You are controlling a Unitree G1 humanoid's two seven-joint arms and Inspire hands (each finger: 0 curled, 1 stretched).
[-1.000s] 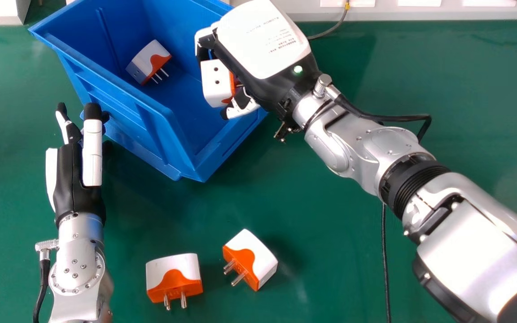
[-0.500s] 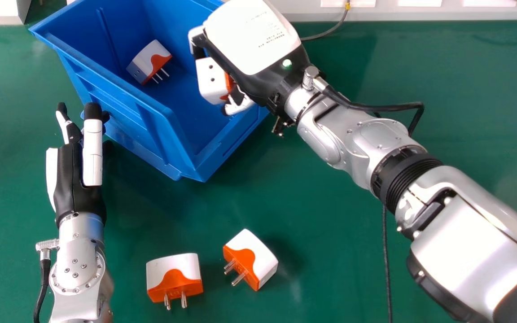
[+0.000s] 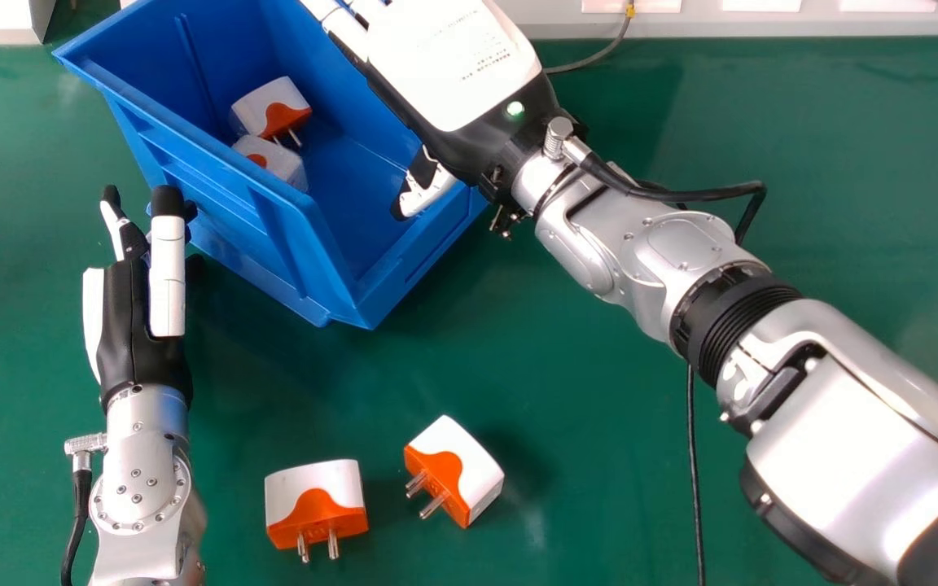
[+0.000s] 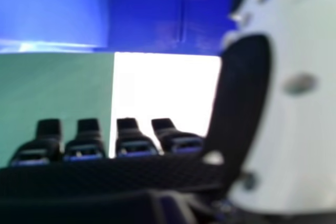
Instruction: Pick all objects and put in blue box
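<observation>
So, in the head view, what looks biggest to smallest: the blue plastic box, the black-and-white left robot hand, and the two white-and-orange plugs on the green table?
1. Blue plastic box
2. Black-and-white left robot hand
3. Left white-and-orange plug and right white-and-orange plug: too alike to rank

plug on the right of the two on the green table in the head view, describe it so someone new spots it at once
Find the blue box, then look below it in the head view, on the green table. The right plug, white and orange, lies there turned askew. Its prongs point down and left, while the left plug's point straight down.
</observation>
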